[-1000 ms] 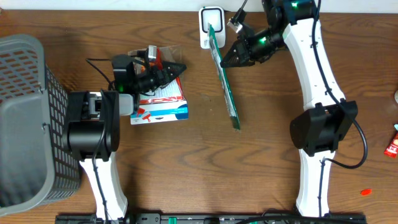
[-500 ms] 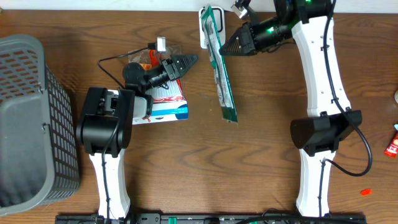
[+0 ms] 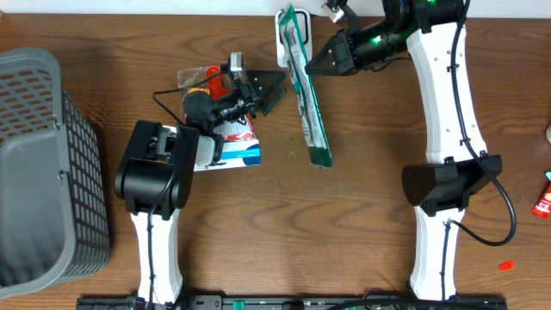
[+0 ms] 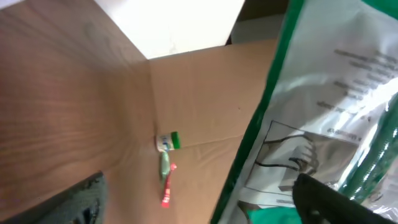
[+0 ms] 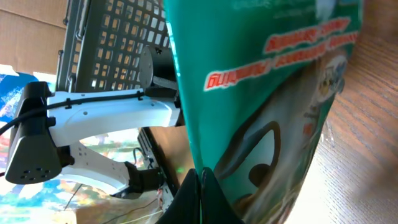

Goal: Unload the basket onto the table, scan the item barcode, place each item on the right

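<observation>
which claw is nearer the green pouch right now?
Right. The right claw is shut on the green pouch; the left claw hangs open just off its other side.

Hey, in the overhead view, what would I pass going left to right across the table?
First the grey basket → blue and white box → green packet → right arm's black joint → red item at the edge.
</observation>
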Available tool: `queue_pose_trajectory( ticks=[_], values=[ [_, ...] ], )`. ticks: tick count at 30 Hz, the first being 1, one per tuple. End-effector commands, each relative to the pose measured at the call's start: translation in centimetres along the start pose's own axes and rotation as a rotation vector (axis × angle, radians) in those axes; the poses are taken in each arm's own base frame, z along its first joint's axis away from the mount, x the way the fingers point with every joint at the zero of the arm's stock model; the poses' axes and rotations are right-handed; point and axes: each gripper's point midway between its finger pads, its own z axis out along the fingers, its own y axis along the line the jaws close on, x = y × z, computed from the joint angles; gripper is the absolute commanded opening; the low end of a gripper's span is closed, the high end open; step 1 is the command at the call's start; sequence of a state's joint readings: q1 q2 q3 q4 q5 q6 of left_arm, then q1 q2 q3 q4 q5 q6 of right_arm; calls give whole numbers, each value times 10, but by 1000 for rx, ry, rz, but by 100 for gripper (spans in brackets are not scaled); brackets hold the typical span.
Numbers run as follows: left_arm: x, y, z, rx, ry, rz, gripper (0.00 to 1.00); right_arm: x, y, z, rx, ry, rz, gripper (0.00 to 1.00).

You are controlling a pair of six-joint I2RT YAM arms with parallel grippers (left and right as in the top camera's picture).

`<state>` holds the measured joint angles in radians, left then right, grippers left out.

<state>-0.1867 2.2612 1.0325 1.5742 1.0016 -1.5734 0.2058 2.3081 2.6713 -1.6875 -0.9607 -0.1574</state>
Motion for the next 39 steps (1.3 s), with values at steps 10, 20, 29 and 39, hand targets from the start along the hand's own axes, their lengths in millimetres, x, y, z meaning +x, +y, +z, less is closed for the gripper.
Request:
queue_pose_trajectory(
  ticks=[10, 20, 29, 39],
  values=[
    [-16, -3, -2, 20, -80, -261, 97, -5, 7, -16, 17, -43, -29, 1],
    [-30, -6, -3, 42, -158, -342, 97, -12, 0, -17, 54, -65, -55, 1],
    [-28, -7, 0, 35, -153, -224, 97, -18, -1, -17, 53, -90, 123, 1],
    [-21, -8, 7, 35, -139, -169, 97, -36, 23, -18, -99, -131, 273, 1]
  ],
)
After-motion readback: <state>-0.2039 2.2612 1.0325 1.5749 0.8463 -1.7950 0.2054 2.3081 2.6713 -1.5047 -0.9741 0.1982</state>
